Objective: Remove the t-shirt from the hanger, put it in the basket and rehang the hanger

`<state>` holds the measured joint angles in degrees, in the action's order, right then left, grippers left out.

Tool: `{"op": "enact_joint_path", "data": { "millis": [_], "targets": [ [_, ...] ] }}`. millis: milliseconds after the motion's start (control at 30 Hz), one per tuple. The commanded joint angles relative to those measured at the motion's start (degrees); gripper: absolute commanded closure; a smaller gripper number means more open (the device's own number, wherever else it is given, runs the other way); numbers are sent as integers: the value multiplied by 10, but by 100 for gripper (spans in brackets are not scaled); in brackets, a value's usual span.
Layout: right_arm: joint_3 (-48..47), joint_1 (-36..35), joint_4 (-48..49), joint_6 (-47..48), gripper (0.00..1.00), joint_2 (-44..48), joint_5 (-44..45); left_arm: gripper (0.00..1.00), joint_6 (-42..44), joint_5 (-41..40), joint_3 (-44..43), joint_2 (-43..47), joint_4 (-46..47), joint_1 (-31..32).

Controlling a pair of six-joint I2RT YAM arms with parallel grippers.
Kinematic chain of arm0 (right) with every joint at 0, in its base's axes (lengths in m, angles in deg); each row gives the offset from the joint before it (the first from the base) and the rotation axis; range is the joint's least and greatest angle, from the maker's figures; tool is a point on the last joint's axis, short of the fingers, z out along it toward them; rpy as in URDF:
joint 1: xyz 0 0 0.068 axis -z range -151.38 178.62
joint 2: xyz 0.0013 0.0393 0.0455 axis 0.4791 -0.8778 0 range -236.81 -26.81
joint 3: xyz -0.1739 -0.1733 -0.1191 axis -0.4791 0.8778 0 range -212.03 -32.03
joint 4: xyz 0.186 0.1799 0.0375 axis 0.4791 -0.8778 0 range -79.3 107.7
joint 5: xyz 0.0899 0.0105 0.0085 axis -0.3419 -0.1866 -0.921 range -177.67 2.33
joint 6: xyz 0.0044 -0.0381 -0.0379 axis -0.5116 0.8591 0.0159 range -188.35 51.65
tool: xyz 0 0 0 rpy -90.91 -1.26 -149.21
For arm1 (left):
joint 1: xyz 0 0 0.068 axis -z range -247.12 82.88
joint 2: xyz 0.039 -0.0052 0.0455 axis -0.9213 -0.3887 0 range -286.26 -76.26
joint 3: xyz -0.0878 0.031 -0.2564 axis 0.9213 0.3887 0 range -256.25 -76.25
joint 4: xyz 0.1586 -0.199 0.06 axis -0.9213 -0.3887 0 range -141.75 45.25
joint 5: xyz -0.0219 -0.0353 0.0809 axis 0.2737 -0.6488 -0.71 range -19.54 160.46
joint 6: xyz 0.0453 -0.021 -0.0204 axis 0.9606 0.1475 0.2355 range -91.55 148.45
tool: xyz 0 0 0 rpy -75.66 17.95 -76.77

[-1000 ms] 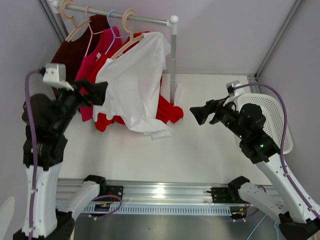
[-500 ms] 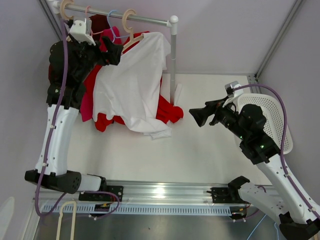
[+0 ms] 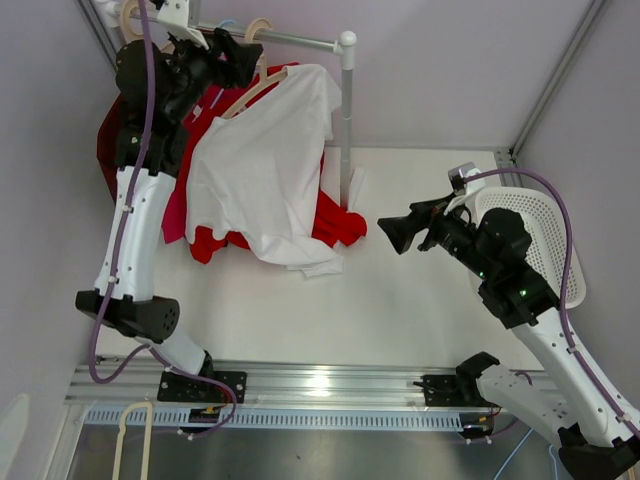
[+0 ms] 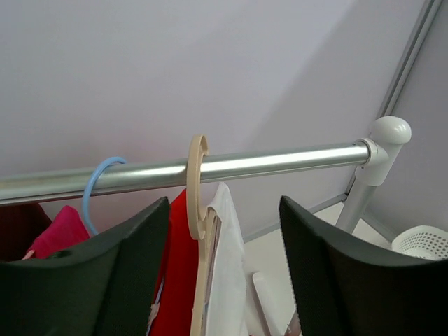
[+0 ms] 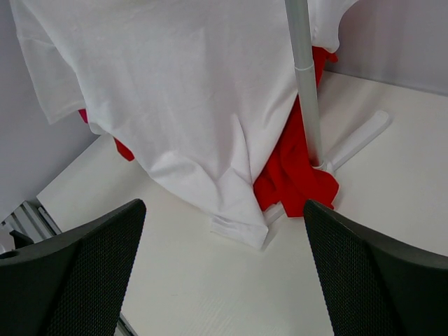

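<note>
Compared with a second ago, the left end effector point(image 3: 240, 62) now stands much higher, up at the rail point(image 3: 290, 40), and its jaws are somewhat narrower; the right arm has not shifted. In the left wrist view the left end effector point(image 4: 224, 210) is still open, one finger on each side of the wooden hanger point(image 4: 198, 182), just below the rail point(image 4: 280, 159). It holds nothing, and contact with the hanger cannot be told.

The white t-shirt point(image 3: 270, 170) hangs from the hanger point(image 3: 250, 92) near the rail's post end and drapes down until its hem lies on the table point(image 3: 400, 290), below the rail. A red garment point(image 3: 335, 225) hangs behind the t-shirt and spills onto the table beside the post point(image 3: 347, 120). A blue hanger hook point(image 4: 98, 182) sits on the rail further from the post, with a pink garment point(image 4: 63, 224) beneath it.

The right end effector point(image 3: 392, 232) hovers well apart from the rail, jaws fully spread and empty, facing the t-shirt point(image 5: 175, 91) and post point(image 5: 302, 70). A white basket point(image 3: 530, 230) lies on the far side of the post from the rail.
</note>
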<state>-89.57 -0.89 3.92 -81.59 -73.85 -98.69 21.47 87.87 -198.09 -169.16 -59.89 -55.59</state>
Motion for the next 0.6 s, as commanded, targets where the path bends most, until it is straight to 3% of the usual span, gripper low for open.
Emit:
{"op": "enact_joint_path", "data": {
  "millis": [0,33,167,333,567],
  "targets": [
    [-12,-3,13,11,0,-1,0,32,8,11,-36,-25,18,13],
    [-13,-3,13,12,1,-1,0,37,9,12,-49,-39,12,14],
    [-20,-3,9,19,0,-7,7,37,16,12,-79,-68,-4,20],
    [-21,-3,8,19,1,-12,5,45,38,-9,-79,-78,-9,26],
    [-21,-2,9,23,1,-18,3,44,50,-66,-65,-80,1,26]
  ]
}}
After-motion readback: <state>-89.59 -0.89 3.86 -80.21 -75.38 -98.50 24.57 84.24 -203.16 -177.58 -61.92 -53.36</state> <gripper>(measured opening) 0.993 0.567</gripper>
